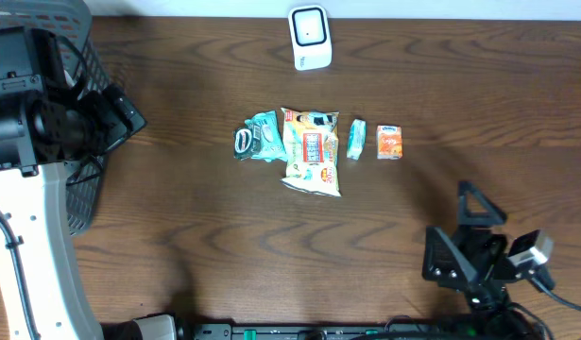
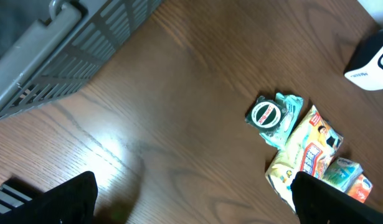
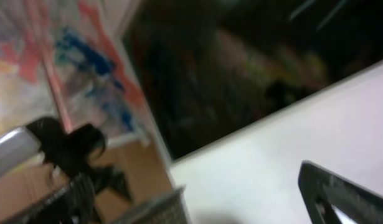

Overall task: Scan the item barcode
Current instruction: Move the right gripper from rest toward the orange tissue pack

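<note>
My left hand (image 2: 191, 190) hangs wide above the bare tabletop (image 2: 179, 112), nothing between its fingers (image 2: 66, 202). The things to scan lie in a row ahead of it and off to its right. Nearest is a green pouch (image 2: 275, 115) with a round label. A yellow snack bag (image 2: 303, 158) lies against it, then comes a teal packet (image 2: 342, 171), and a small orange box (image 2: 364, 186) is farthest. The white scanner (image 2: 372, 62) stands beyond the row, apart from it. The grey basket (image 2: 85, 56) sits to the other side of this hand. My right hand (image 3: 197, 186) is also spread wide and empty. Its own view is blurred and faces away from the row.
</note>
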Controlling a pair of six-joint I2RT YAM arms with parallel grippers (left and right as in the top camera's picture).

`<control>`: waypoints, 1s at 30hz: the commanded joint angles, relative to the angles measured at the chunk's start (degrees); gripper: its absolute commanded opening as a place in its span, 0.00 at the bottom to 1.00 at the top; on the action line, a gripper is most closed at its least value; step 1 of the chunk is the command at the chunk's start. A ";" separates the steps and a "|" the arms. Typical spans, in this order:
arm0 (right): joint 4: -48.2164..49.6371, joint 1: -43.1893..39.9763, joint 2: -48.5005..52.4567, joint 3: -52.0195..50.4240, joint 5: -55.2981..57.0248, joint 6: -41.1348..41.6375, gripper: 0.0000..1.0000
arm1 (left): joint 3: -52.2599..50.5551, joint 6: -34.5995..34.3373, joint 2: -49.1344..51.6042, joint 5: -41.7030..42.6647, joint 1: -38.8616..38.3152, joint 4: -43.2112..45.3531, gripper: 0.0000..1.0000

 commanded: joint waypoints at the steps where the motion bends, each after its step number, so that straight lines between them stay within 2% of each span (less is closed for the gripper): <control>1: -7.72 0.22 5.53 10.14 2.54 -11.58 0.99 | 0.31 0.52 -0.09 -0.37 0.26 -0.13 0.98; 7: -24.96 0.24 24.61 28.61 -0.68 -25.79 0.99 | 0.31 0.52 -0.09 -0.37 0.26 -0.11 0.98; 12: -37.68 0.26 43.43 44.85 -7.04 -31.80 0.99 | 0.31 0.55 -0.09 -0.37 0.26 -0.11 0.98; 16: -51.06 1.62 56.54 57.55 -5.88 -38.58 0.99 | 0.31 0.52 -0.09 -0.35 0.26 -0.11 0.98; 23: -75.78 4.35 77.13 76.41 10.49 -44.59 0.99 | 0.31 0.52 -0.09 -0.37 0.26 -0.11 0.98; 28: -83.34 2.84 87.73 79.95 24.33 -47.47 0.99 | 0.31 0.52 -0.09 -0.37 0.26 -0.11 0.98; 30: -84.78 1.81 90.73 79.95 25.27 -47.45 0.99 | 0.31 0.52 -0.09 -0.37 0.26 -0.11 0.98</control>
